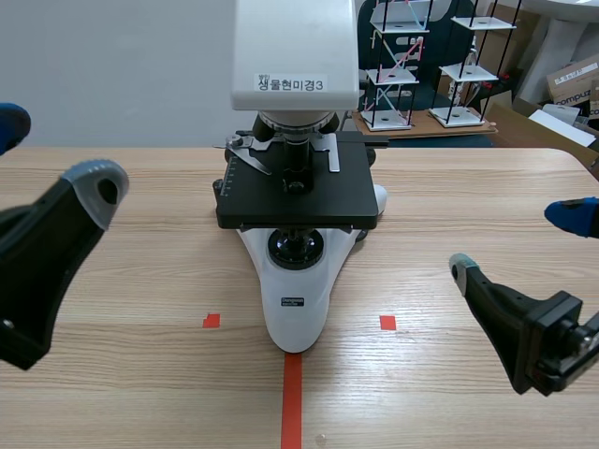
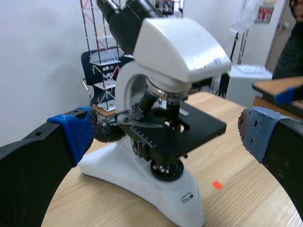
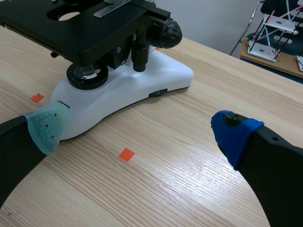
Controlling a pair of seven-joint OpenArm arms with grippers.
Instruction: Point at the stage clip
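Observation:
A white microscope with a black stage stands at the table's middle. Metal stage clips lie on the stage: a curved one on the left and a straight one on the right. My left gripper hangs open at the left, well clear of the microscope. In the left wrist view the curved stage clip lies ahead, between the spread fingers of the left gripper. My right gripper stands open low at the right. The right wrist view shows the right gripper open over bare table, beside the microscope base.
Orange-red tape marks lie in front of the microscope. Wire-frame models and cardboard boxes stand behind the table. The table's right edge curves off near my right arm.

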